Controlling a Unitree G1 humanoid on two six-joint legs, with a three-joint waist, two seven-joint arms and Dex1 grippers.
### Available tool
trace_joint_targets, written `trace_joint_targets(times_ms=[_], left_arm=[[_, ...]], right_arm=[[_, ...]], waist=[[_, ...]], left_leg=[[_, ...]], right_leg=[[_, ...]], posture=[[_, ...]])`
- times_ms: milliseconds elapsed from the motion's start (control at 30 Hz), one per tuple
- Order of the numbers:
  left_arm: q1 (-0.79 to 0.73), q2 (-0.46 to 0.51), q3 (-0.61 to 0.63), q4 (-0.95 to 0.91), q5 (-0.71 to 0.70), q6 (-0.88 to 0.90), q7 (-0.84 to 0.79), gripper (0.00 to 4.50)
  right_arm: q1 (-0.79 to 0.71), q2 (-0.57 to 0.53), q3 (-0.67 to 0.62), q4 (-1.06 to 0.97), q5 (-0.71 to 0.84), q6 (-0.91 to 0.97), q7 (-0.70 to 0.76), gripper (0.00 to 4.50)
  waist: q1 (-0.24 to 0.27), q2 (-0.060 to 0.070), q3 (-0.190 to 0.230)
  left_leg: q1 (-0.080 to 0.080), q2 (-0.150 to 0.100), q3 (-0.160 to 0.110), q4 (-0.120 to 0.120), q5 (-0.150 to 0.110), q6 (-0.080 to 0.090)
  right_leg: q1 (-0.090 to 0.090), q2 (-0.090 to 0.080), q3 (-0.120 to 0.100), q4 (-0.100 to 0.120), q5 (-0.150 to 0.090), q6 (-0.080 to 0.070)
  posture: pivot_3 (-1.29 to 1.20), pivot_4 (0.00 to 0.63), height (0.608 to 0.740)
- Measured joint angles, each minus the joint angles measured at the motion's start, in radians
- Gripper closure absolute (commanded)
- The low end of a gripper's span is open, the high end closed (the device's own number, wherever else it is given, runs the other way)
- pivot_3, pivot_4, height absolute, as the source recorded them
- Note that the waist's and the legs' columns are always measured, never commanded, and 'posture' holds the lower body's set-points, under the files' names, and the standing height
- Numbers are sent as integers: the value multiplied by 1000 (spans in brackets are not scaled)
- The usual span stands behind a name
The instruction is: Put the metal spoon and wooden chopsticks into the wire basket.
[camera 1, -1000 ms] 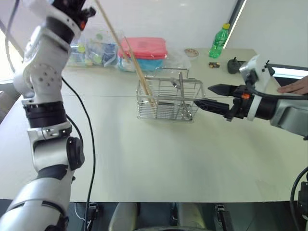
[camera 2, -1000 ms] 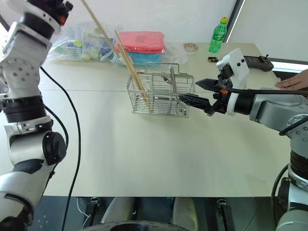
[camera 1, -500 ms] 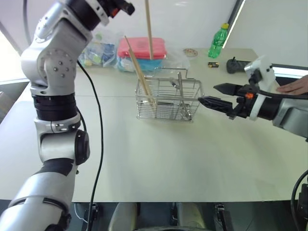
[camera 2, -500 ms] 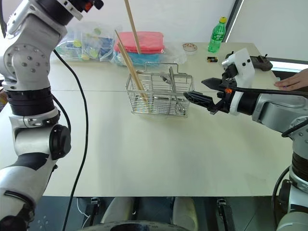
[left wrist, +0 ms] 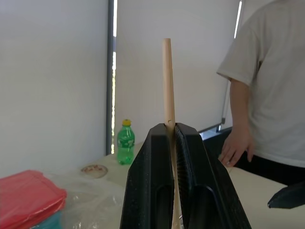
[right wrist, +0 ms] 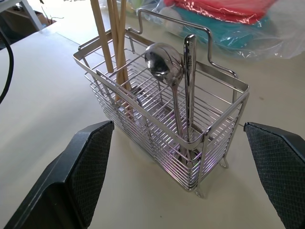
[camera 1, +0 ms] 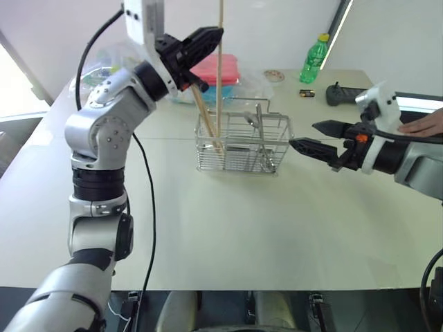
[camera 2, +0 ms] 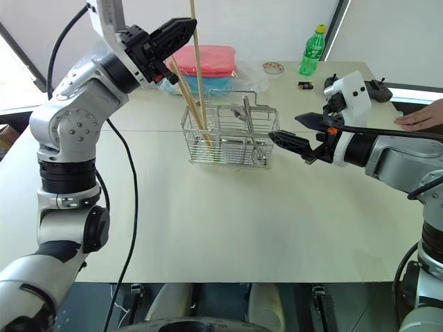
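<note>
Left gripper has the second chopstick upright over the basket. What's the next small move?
Probably lower the left gripper further, then let go. The chopstick it pinches stands upright with its lower end about at the basket's rim, beside the first chopstick; the spoon is already in.

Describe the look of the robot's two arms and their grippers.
Both arms are jointed silver-grey shells with black bands at the joints. A black cable hangs along the left arm. The left gripper and right gripper each have two black tapered fingers with textured pads; a white block tops each wrist, with a small orange mark.
</note>
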Motion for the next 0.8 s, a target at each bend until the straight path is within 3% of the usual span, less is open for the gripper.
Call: trace_joint_targets(times_ms=[233, 433, 600, 800], left_arm=[[29, 10, -3, -9, 26, 2, -28, 50], [60, 62, -33, -70, 23, 66, -82, 50], [86, 375, -56, -124, 10, 157, -325, 50], [311, 705, -66, -149, 22, 132, -658, 50]], right_arm=[[2, -3, 0, -7, -1, 0, 10, 0], [7, -13, 3, -7, -28, -21, 43, 0], [81, -122, 4, -3, -136, -129, 211, 0], [199, -195, -15, 65, -263, -288, 436, 0]], waist=[[0, 0, 0], [-1, 0, 0], [-25, 2, 1], [-38, 3, 1]], left_leg=[[0, 0, 0, 0, 0, 0], [0, 0, 0, 0, 0, 0], [0, 0, 0, -2, -1, 2], [1, 1, 1, -1, -2, 3]], right_leg=[[0, 0, 0, 0, 0, 0], [0, 0, 0, 0, 0, 0], [-1, 0, 0, 0, -1, 0], [-1, 0, 1, 0, -4, -4]], posture=[[0, 150, 699], [0, 150, 699], [0, 150, 699], [0, 150, 699]])
